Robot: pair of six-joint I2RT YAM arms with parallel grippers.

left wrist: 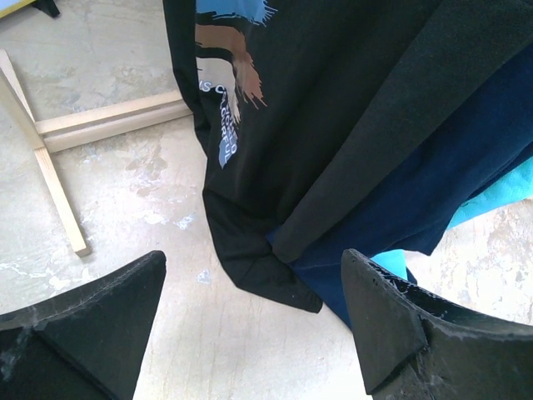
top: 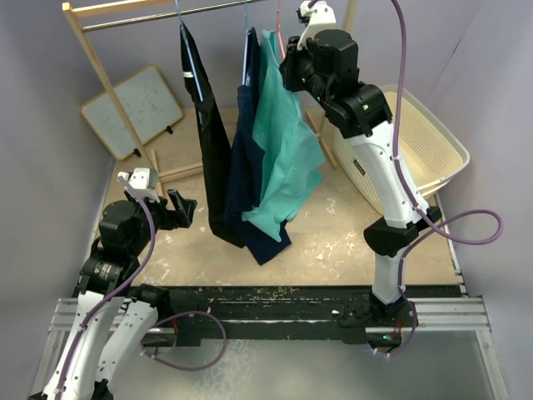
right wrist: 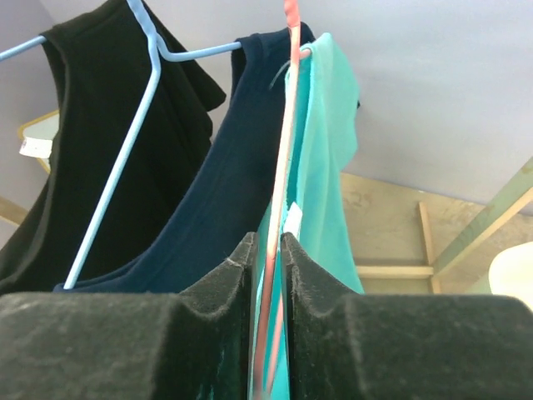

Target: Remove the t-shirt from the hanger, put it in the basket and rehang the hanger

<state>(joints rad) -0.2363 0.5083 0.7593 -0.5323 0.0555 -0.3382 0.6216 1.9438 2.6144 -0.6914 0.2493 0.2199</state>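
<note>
The right tool [right wrist: 268, 250] is all but closed, pinching the wire of the pink hanger [right wrist: 288, 100]. That hanger carries the teal t-shirt [top: 283, 142], rightmost on the rail [top: 166, 15], high over the surface [top: 350, 242]. The left tool [left wrist: 254, 260] gapes wide and empty, low beside the black shirt [left wrist: 333, 100].

The garments overlap, so the left tool could seize the black or the navy shirt [top: 250, 158] by mistake. A hard pull might also unhook the hanger.

Only the right wrist view shows the pinch. The top view shows the left tool apart from the teal cloth.

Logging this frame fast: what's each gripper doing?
Left gripper: open, holding nothing.
Right gripper: closed on the pink hanger.
</note>
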